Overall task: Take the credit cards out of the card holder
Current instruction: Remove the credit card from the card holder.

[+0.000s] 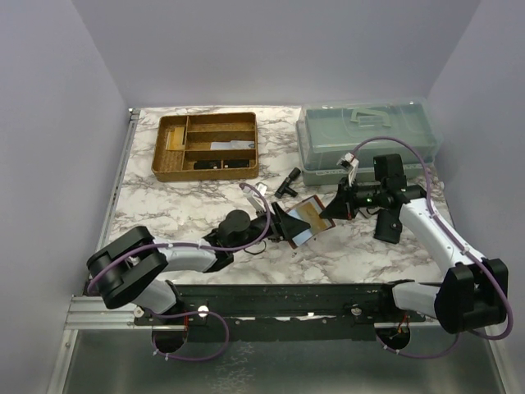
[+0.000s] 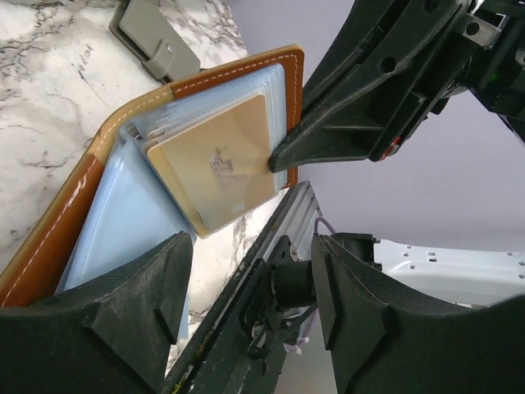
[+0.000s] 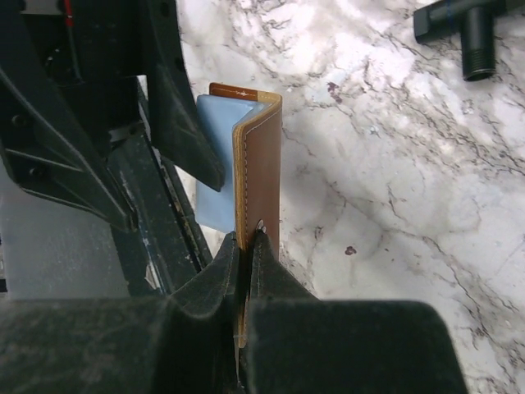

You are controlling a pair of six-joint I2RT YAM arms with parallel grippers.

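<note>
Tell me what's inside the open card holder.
Inside the card holder, a tan credit card shows among clear sleeves, with a light blue layer beneath. Whether more cards lie behind the tan one cannot be seen, because it covers them.

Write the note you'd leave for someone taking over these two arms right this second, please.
Right gripper: shut on the card holder cover, holding it open.
Left gripper: open, empty, facing the pockets.
Cards: in the holder; the top tan one sits skewed, seemingly partly out.
Done: holder opened and held.
Left: pinch each card, pull it free, set it down.
</note>
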